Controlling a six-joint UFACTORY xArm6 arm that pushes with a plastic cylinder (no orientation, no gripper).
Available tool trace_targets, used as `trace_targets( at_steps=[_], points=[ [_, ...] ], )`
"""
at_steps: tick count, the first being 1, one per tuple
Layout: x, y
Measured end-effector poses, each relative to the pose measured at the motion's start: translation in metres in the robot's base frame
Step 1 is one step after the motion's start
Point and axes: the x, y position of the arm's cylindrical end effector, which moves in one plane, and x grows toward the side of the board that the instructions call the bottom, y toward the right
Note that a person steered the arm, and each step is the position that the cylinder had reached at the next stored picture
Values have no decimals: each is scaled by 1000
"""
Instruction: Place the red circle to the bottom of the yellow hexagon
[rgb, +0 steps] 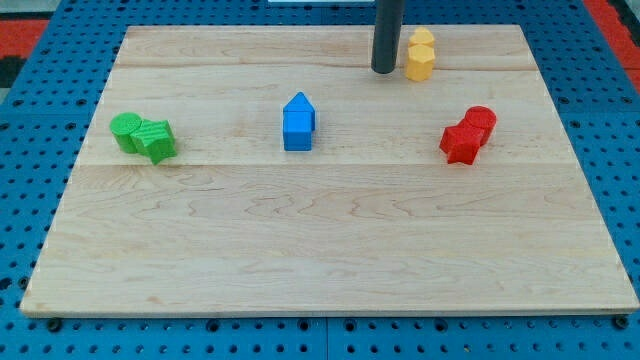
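The red circle sits at the view's right, touching a red star-like block just below and left of it. The yellow hexagon is near the view's top, right of centre, touching a second yellow block above it. My tip rests on the board just left of the yellow hexagon, close beside it. The red circle lies below and to the right of the yellow hexagon, well apart from my tip.
A blue house-shaped block with a blue cube sits at centre. Two green blocks sit together at the view's left. The wooden board lies on a blue pegboard.
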Motion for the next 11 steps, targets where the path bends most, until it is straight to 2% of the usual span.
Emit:
trace_targets(
  at_steps=[2, 3, 4, 5, 6, 7, 8, 9, 11],
  points=[
    [3, 82],
    [9, 94],
    [19, 78],
    [55, 122],
    [70, 143],
    [81, 101],
    [111, 99],
    [112, 106],
    [127, 171]
  ],
)
